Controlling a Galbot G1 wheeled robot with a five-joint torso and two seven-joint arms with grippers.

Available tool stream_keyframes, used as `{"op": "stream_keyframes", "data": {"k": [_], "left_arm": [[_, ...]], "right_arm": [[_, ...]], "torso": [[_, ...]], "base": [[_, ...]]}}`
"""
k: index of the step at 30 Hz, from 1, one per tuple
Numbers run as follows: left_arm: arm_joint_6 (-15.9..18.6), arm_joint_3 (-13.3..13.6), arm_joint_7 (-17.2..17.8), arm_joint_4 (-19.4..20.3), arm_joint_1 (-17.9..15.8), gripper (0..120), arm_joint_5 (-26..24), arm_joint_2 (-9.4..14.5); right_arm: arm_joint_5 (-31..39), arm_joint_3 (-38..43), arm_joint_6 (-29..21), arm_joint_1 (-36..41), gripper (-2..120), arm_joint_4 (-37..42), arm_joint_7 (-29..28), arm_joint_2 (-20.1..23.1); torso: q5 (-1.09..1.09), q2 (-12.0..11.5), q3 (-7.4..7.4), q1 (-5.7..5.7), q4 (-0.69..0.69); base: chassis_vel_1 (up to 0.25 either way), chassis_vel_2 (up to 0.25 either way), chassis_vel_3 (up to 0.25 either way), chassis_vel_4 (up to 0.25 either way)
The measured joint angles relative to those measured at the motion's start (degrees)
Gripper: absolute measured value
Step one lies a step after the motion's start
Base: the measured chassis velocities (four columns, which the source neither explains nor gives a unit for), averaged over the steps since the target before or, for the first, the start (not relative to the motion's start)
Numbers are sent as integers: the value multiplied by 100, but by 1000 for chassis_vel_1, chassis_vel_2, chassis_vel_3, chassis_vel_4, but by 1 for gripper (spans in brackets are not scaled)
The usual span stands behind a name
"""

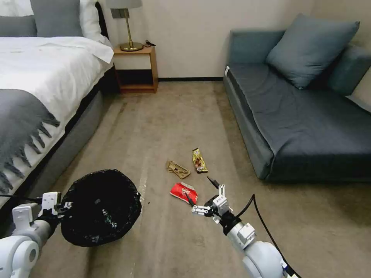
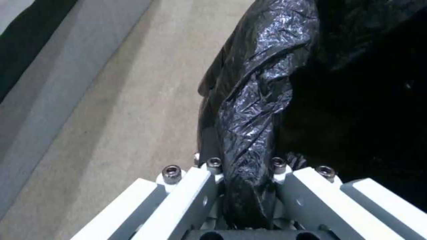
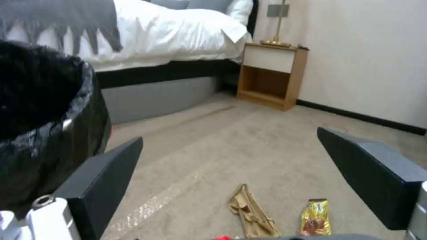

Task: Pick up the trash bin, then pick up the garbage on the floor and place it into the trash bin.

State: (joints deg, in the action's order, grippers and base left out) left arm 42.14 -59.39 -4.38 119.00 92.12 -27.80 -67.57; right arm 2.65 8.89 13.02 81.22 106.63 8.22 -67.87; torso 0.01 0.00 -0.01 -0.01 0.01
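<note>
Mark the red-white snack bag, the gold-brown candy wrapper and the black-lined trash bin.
Red-white snack bag (image 1: 183, 192), head view, middle.
Gold-brown candy wrapper (image 1: 199, 160), head view, middle.
Black-lined trash bin (image 1: 101, 206), head view, liner inside.

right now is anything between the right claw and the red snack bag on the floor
Nothing visible. The open right claw hangs just above the red snack bag. The tan wrapper lies farther off.

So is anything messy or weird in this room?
Yes: three bits of litter lie on the carpet by the sofa, a red bag, a tan wrapper and a gold wrapper. They belong in the bin.
</note>
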Motion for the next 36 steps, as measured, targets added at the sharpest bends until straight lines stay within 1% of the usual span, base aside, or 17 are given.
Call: {"op": "stream_keyframes", "data": {"k": [8, 13, 25, 27, 28, 29, 30, 32, 33, 34, 35, 36], "left_arm": [[0, 2, -3, -31, -71, 3, -4, 40], [0, -16, -5, -44, -57, 3, -4, 49], [0, -96, -18, -47, -16, 3, -19, 50], [0, -116, -20, -47, -8, 3, -19, 50], [0, -116, -20, -47, -8, 3, -19, 50], [0, -118, -20, -47, -8, 3, -19, 50], [0, -123, -21, -47, -6, 3, -19, 50], [0, -134, -24, -47, 7, 3, -22, 50], [0, -134, -24, -47, 7, 3, -22, 50], [0, -140, -27, -45, 19, 3, -24, 50], [0, -143, -28, -43, 28, 3, -25, 50], [0, -151, -30, -35, 50, 3, -27, 50]], "right_arm": [[-34, -95, -61, -152, 100, -189, 77, 43], [-35, -177, -104, -260, 100, -293, 105, 105], [-34, -364, -231, -438, 100, -490, 109, 255], [-21, -411, -389, -454, 100, -503, 112, 301], [-21, -411, -389, -454, 100, -503, 112, 301], [-15, -423, -454, -453, 100, -496, 112, 311], [8, -457, -666, -447, 100, -466, 112, 345], [138, -575, -1318, -457, 100, -417, 135, 430], [138, -575, -1318, -457, 100, -417, 135, 430], [188, -631, -1590, -497, 100, -425, 173, 466], [226, -663, -1753, -534, 100, -442, 203, 488], [382, -771, -2196, -685, 100, -511, 306, 563]], "torso": [[0, 0, 1, 0, -2], [-1, 0, 1, 1, 0], [-1, 0, 1, 0, 0], [0, 0, 1, 0, 1], [0, 0, 1, 0, 1], [0, 0, 1, 0, 1], [0, 0, 1, 1, 0], [-1, 0, 2, 1, -2], [-1, 0, 2, 1, -2], [-1, 0, 2, 1, -4], [-1, 0, 3, 1, -4], [0, 0, 2, 1, -3]], "base": [[-169, 171, 161, -159], [-147, 164, 147, -153], [-125, 121, 123, -126], [-154, 168, 169, -157], [-162, 176, 169, -168], [-162, 176, 168, -168], [-202, 161, 168, -168], [-187, 167, 180, -163], [-172, 167, 180, -149], [-123, 112, 119, -149], [-123, 112, 119, -99], [-37, 63, 67, -26]]}}
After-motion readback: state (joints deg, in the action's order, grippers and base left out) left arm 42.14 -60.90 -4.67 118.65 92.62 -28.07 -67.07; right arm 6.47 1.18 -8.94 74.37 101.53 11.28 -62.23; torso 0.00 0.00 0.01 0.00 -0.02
